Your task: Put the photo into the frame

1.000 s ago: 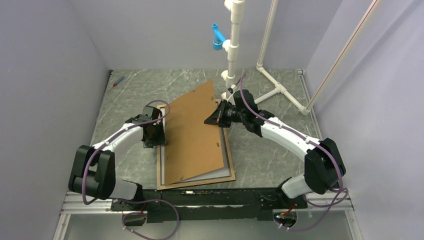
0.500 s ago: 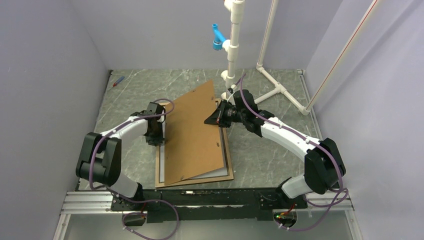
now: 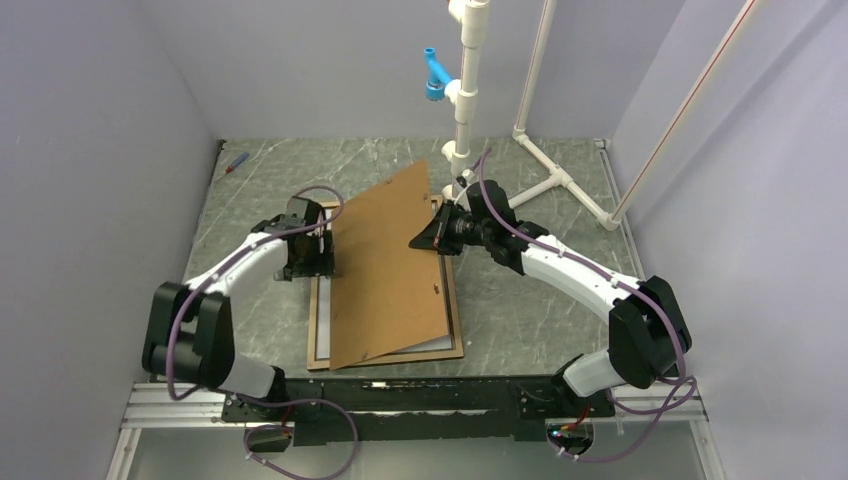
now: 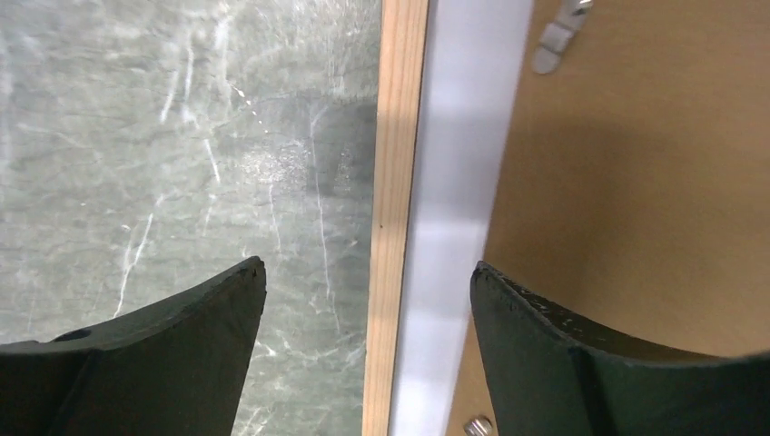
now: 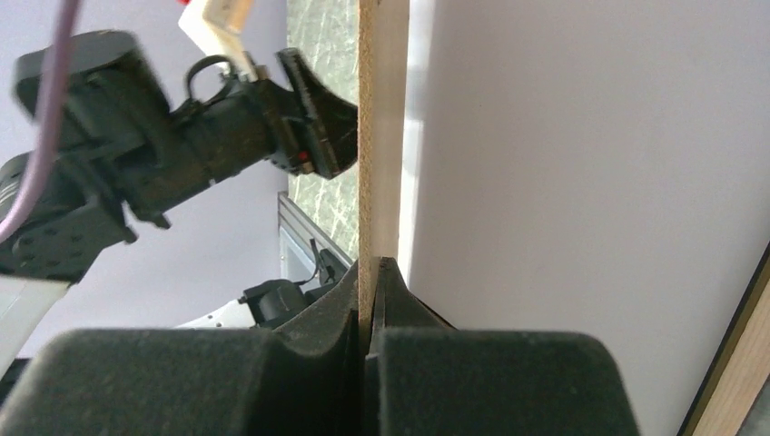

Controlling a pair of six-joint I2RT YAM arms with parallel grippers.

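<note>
The frame (image 3: 390,362) lies flat on the table, light wood face up. The photo lies inside it with its white reverse up, showing as strips (image 3: 432,345) under the brown backing board (image 3: 385,270). My right gripper (image 3: 432,238) is shut on the board's right edge (image 5: 372,136) and holds it tilted up over the photo (image 5: 590,182). My left gripper (image 3: 318,258) is open. In the left wrist view the gripper (image 4: 368,272) straddles the frame's left rail (image 4: 395,182) and the photo's white edge (image 4: 463,182), next to the board (image 4: 636,182).
A white pipe stand (image 3: 462,100) with a blue fitting (image 3: 433,75) rises at the back, and a pipe (image 3: 560,180) runs along the table at back right. A small red and blue tool (image 3: 236,162) lies at back left. Walls close in on both sides.
The frame with the photo has slid a little to the left and away from the near edge. My left gripper has shifted slightly farther back along the left rail. The right gripper and board have stayed put.
</note>
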